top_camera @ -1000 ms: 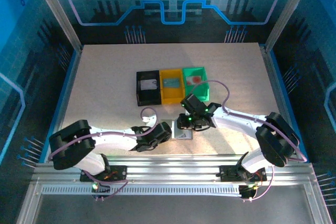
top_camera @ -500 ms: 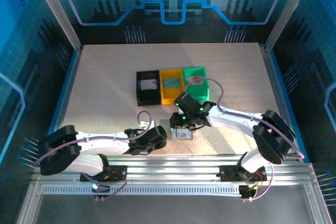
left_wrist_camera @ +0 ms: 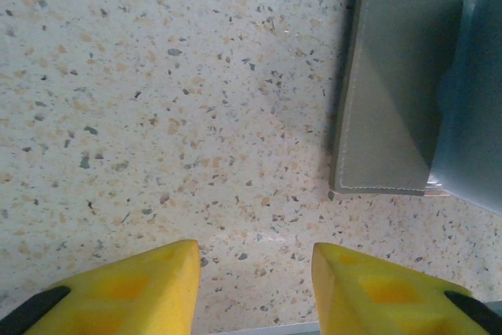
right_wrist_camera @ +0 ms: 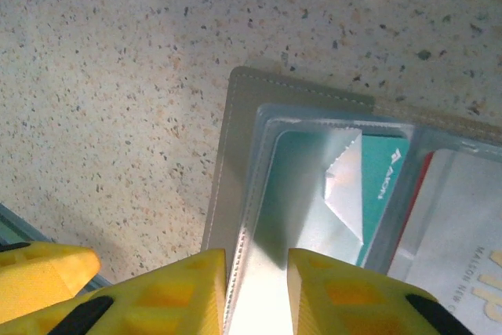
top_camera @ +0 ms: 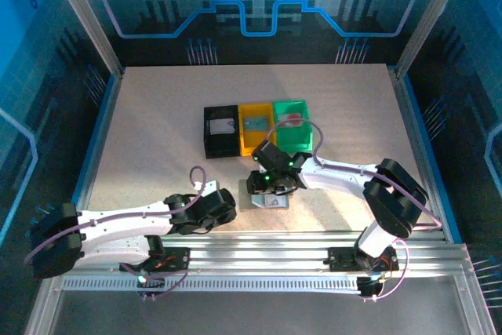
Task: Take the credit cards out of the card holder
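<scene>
Your right end effector hung part open over a clear pocket of the card holder lying open on the bench, your left end effector gaped empty beside it, and the credit cards inside, likely stiff and slick, wanted an edge grip.

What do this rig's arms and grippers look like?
The left arm and right arm have white links with bulky black joint housings and a lilac cable looping along each. Green lights glow on the right arm. The left gripper and right gripper have blocky yellow fingers with black backing.
</scene>
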